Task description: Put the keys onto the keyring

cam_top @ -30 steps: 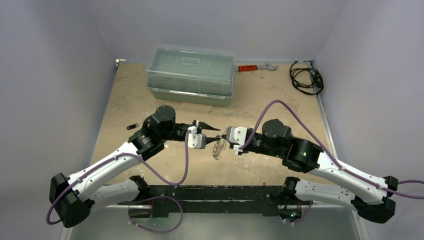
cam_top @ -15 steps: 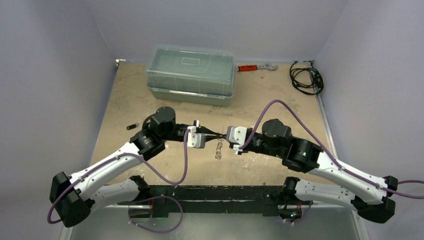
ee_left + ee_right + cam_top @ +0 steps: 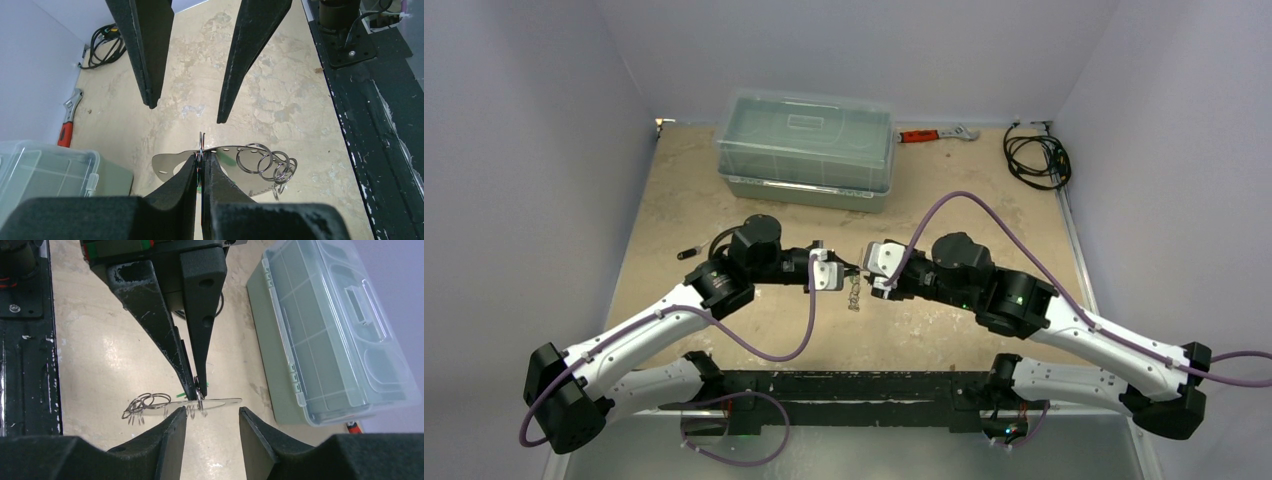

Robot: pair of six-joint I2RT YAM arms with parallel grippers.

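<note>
Left gripper [image 3: 201,165]: fingers pressed together on a thin wire ring of the keyring [image 3: 260,162], holding it up off the table [image 3: 724,200].
Right gripper [image 3: 212,415]: fingers spread apart, nothing between them, tips pointing at the left gripper's tips, just beside the tag.
Keyring: at table centre between the two grippers; the flat oval tag is held in the air, and linked rings hang from it toward the near edge.
Keys: only a green sliver [image 3: 227,160] shows at the tag; whether it sits on the ring cannot be told.
Clear box [image 3: 806,148]: at 12 o'clock from the grippers, lid shut, dividers visible through it, contents not discernible.
Wrench [image 3: 934,133]: at 1 o'clock, just beside the box.
Black cable [image 3: 1036,155]: at 2 o'clock, by the right wall.
</note>
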